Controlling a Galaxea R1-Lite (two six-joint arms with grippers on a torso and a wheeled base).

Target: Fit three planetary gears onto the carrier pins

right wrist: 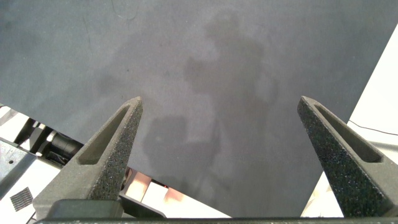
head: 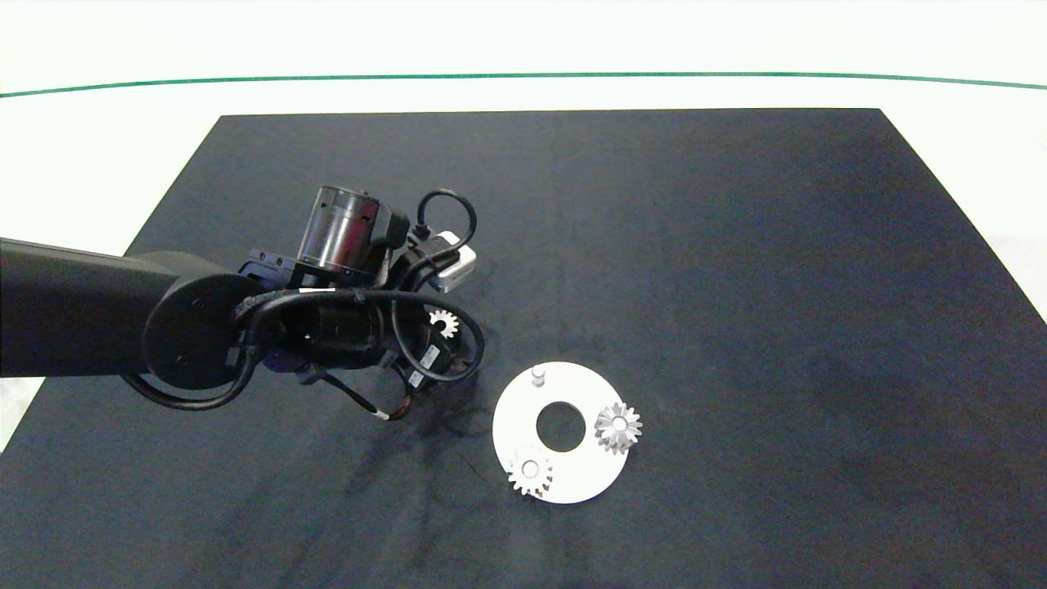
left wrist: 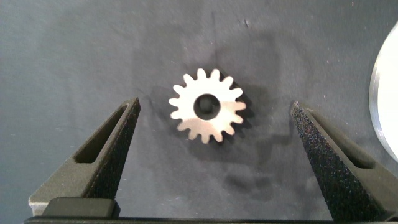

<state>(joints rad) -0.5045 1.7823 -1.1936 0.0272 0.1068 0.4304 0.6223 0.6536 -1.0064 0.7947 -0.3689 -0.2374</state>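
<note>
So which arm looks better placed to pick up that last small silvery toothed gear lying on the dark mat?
The left. Its gripper hangs open right over the loose silvery metal gear, fingers on either side. The right gripper, also open, sees bare dark mat and its surroundings, but no gear, and does not show in the head view.

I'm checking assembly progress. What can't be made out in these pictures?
- Head view: left claw hidden beneath its own wrist; loose gear partly covered by cables.
- Head view: right claw absent, so its position over the mat is unclear.
- Left wrist view: white disc cut off by the edge.
</note>
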